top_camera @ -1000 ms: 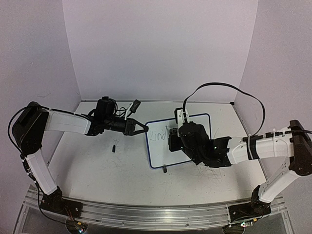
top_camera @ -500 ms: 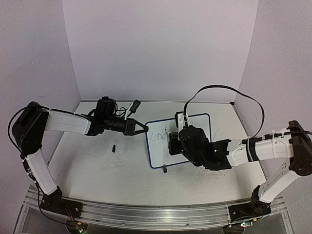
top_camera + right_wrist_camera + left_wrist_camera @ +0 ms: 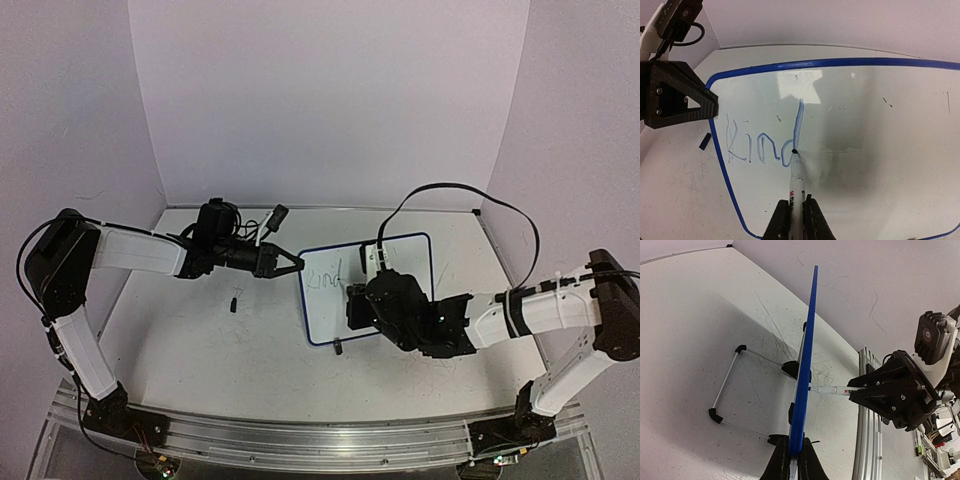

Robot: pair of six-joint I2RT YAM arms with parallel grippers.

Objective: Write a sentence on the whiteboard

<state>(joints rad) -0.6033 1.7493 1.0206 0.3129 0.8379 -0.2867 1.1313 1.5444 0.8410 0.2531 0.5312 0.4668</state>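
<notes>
Right wrist cam: right gripper (image 3: 796, 207) pinches a marker (image 3: 796, 182), tip on the whiteboard (image 3: 840, 62) mid-table (image 3: 200, 330); the sentence (image 3: 757, 145) reads "Kind". Left gripper (image 3: 792, 460) clamps the board's left edge. I'd press lightly and stroke slowly so nothing rocks.

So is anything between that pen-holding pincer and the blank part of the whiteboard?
Nothing visible. The right pincer holds the marker with its tip on the whiteboard at the end of "Kind"; the surface to the right is bare. The left pincer only clamps the edge beside the K.
</notes>
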